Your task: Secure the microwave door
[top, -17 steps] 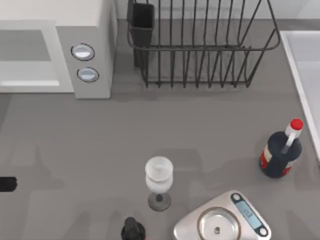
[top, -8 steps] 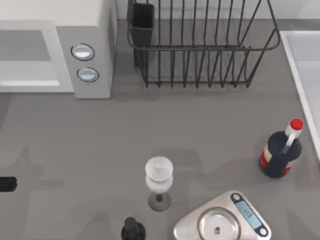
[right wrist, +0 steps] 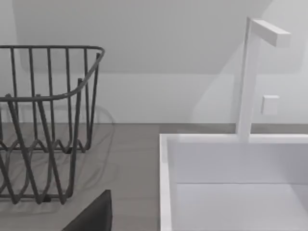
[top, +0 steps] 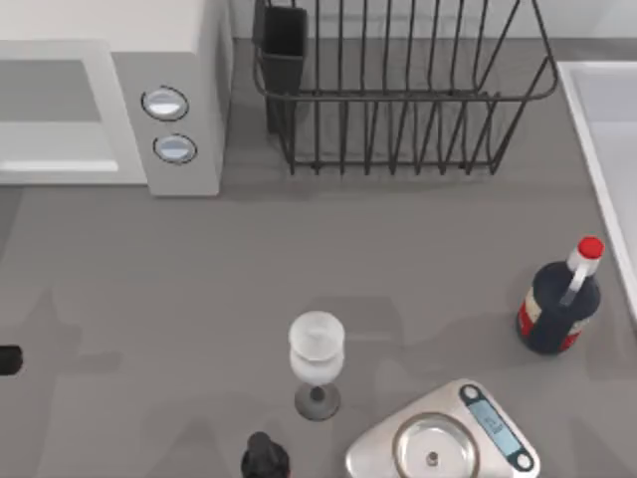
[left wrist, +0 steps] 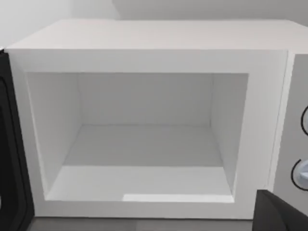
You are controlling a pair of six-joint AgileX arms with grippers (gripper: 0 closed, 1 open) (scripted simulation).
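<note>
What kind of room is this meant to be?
Most likely a kitchen counter: an open microwave at the back left, a wire dish rack beside it, and a white sink with a tap at the right.

The microwave (top: 169,60) looked like matt off-white plastic, its two knobs (top: 165,104) shiny metal. The dish rack (top: 398,95) was thin black wire. The table (top: 199,279) appeared smooth matt grey. The wine glass (top: 317,349) seemed frosted, perhaps glass.
</note>
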